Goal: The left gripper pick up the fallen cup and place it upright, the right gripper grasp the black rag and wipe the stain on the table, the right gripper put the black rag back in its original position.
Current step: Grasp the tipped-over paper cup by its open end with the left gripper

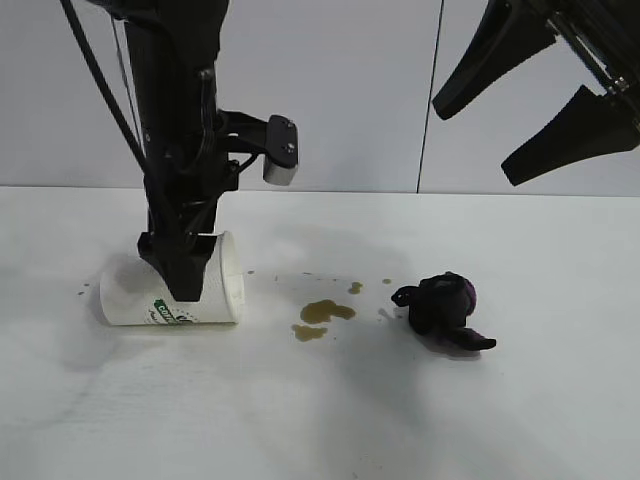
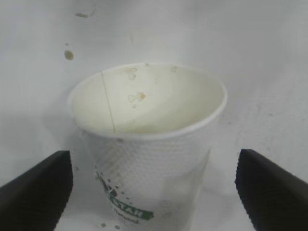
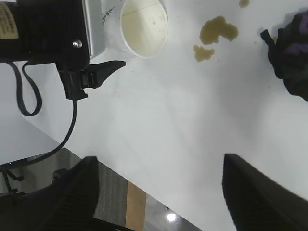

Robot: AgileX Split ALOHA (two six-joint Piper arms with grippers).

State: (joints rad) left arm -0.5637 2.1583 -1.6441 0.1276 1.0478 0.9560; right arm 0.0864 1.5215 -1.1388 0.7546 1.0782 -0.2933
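Note:
The white cup [image 1: 222, 285] lies on its side on the table [image 1: 300, 420], its mouth facing right toward the stain [image 1: 325, 312]. My left gripper [image 1: 190, 278] reaches straight down over it, open, one finger in front of the cup and the other hidden behind. In the left wrist view the cup [image 2: 144, 106] sits between the spread fingers [image 2: 38, 187] with gaps on both sides. The black rag [image 1: 440, 303] lies right of the stain. My right gripper [image 1: 472, 142] hangs high at the upper right, open and empty. From its wrist, the cup [image 3: 144, 26], stain [image 3: 219, 30] and rag [image 3: 293, 57] show below the right gripper [image 3: 160, 161].
Tiny brown droplets [image 1: 385, 282] dot the table around the stain and near the cup. A grey wall [image 1: 350, 90] stands behind. The right wrist view shows the table's edge [image 3: 144, 185] with floor beyond it.

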